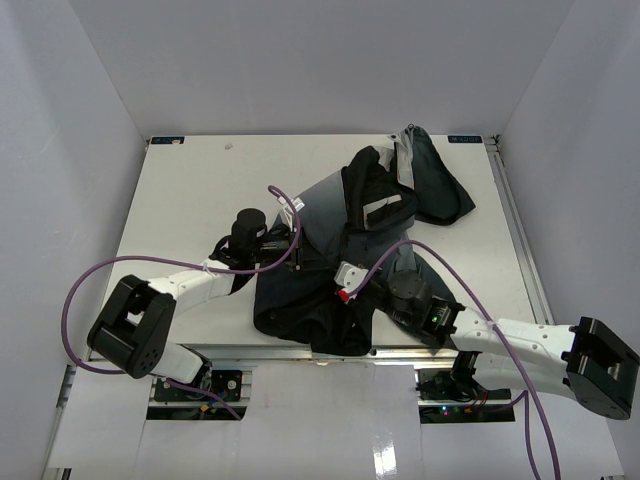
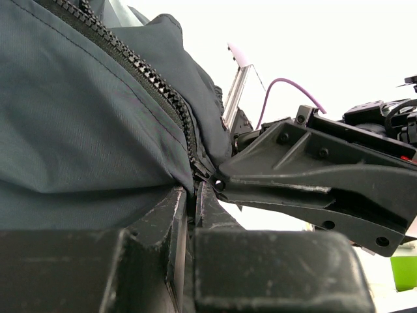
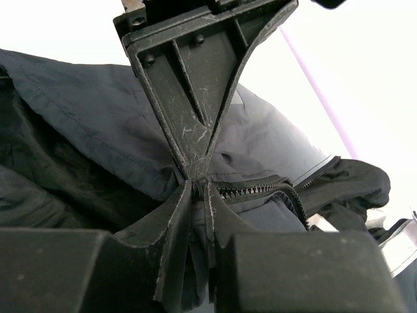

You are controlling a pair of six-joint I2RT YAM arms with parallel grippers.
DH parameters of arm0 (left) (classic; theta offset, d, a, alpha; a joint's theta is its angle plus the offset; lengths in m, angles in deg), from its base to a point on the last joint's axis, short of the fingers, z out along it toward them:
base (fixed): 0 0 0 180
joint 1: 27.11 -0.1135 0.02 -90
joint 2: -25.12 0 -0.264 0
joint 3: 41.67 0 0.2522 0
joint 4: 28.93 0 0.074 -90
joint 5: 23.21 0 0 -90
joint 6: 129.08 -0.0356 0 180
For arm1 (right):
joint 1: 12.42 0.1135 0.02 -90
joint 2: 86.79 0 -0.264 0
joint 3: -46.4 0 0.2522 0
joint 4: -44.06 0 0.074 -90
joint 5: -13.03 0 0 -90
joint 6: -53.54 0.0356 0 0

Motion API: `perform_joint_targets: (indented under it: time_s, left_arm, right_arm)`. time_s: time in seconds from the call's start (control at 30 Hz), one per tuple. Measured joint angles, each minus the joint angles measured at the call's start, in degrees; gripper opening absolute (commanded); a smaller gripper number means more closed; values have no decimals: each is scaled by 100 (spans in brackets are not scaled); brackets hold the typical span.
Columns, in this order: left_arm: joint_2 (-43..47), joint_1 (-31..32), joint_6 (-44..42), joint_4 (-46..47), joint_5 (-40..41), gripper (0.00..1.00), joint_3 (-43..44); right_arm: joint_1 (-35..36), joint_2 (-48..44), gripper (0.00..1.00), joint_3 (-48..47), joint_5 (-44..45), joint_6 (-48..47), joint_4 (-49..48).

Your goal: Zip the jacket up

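Observation:
The dark jacket [image 1: 385, 215] lies crumpled in the middle of the white table, with a grey inner panel [image 1: 320, 210] showing. My left gripper [image 1: 316, 262] and right gripper [image 1: 336, 276] meet tip to tip over its near part. In the left wrist view my left gripper [image 2: 195, 186] is shut on the jacket's edge at the lower end of the zipper teeth [image 2: 150, 81], and the right gripper's fingers [image 2: 306, 176] touch the same spot. In the right wrist view my right gripper [image 3: 199, 189] is shut on jacket fabric beside the zipper [image 3: 260, 189], with the left fingers [image 3: 195, 98] just above.
The white table [image 1: 180, 200] is enclosed by pale walls on three sides, with a metal rail [image 1: 515, 220] along its right edge. Purple cables [image 1: 290, 215] loop over the jacket and both arms. One sleeve [image 1: 435, 180] lies toward the far right corner.

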Motion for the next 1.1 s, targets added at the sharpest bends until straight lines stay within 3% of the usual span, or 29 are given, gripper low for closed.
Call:
perform_joint_targets:
  time_s: [0.43,0.73,0.9,1.1]
  left_arm:
    - [32,-6,-57,54,111,0,0]
    - [32,-41,-65,55,141,0,0]
    - [32,-51,-72,52,187,0,0]
    - [32,-73,-84,54,221,0,0]
  right_arm:
    - [-130,100,12,-76,-89,204,-13]
    - [-159,221,15,-205,-101,235,55]
    - [-167,316,9,-309,-63,268,136]
    - [-172,388,10,-372,7,335,168]
